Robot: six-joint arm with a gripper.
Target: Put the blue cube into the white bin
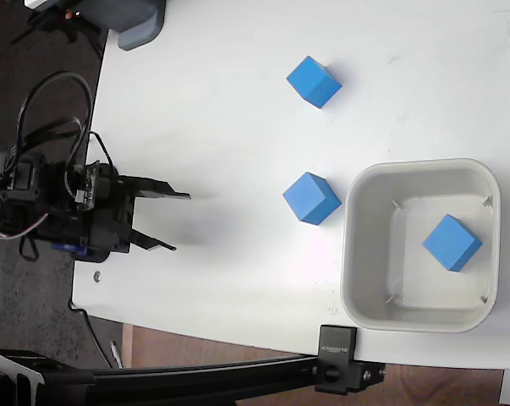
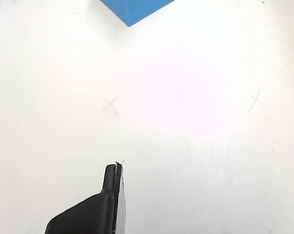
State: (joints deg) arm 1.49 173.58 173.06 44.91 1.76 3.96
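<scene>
Gripper (image 1: 174, 222) spread, empty; blue cube (image 1: 310, 198) well right.

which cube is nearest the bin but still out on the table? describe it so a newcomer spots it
Find the white bin at the fixed view's lower right. Just left of its outer wall sits a blue cube on the table. Unlike the others, it is neither inside the bin nor far up top.

One bright-blue cube (image 1: 451, 243) lies tilted inside the cream-white bin (image 1: 353, 254), while two matching cubes sit on the counter, one (image 1: 310, 198) just beside its rim, another (image 1: 314, 81) farther off.
</scene>
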